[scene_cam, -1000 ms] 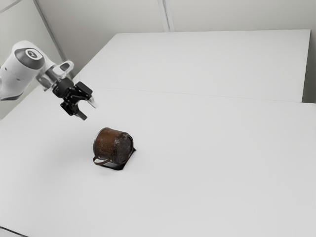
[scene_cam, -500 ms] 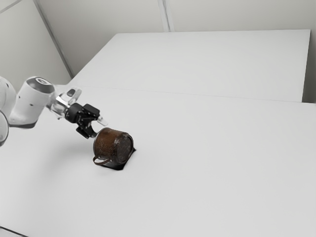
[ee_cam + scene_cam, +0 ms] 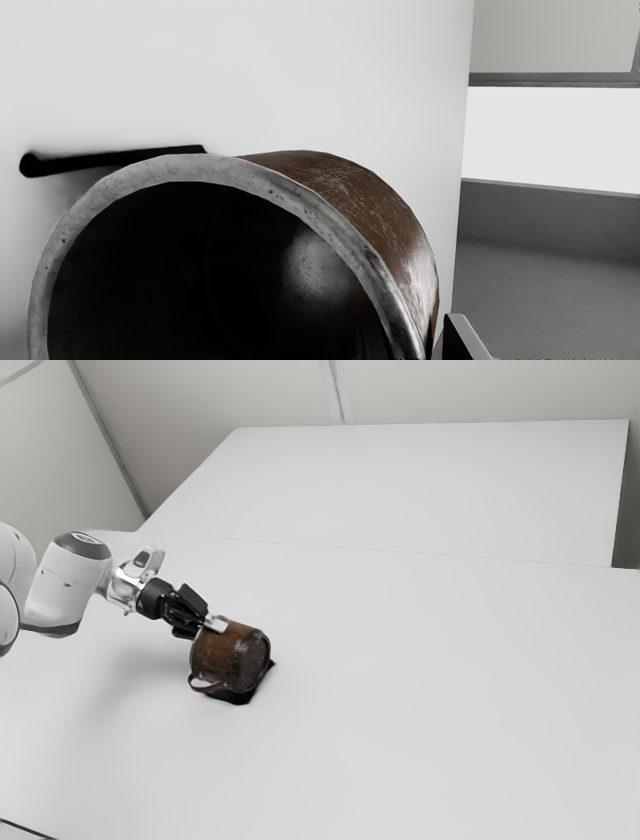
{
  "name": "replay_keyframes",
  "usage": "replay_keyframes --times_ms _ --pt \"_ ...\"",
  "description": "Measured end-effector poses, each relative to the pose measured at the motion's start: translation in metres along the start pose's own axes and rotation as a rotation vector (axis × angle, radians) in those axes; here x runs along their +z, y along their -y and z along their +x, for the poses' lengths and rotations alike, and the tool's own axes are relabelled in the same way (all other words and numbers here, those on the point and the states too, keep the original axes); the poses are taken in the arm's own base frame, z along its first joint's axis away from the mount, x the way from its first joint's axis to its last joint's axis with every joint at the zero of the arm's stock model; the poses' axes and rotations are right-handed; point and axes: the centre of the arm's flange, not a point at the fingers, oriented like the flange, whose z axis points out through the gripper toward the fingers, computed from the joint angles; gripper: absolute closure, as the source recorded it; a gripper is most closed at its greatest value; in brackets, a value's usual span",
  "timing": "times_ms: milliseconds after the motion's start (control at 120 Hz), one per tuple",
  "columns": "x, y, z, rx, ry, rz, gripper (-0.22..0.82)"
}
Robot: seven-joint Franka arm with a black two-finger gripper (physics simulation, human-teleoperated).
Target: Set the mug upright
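1 mug lies sideways, rim facing the claw; whether it grips, you cannot tell. confirm secure hold before slowly rotating rim upward, base kept low.

High exterior, close wrist, shared mug

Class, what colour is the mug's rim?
The mug's rim is mottled grey, best seen in the wrist view.

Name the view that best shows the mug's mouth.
Wrist view: it looks into the mouth of the mug, with a large arc of the pale rim in sight. The exterior view has the mouth turned away, and shows the brown side, bottom and handle.
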Motion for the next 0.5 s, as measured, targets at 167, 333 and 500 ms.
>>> replay_keyframes --times_ms 167,333,500 --pt "-0.005 -0.010 0.000 0.043 -0.007 0.002 0.72" --pt "-0.021 -0.046 -0.002 0.119 -0.028 0.018 0.74" --pt "-0.018 -0.086 0.002 0.192 0.022 0.139 0.76"
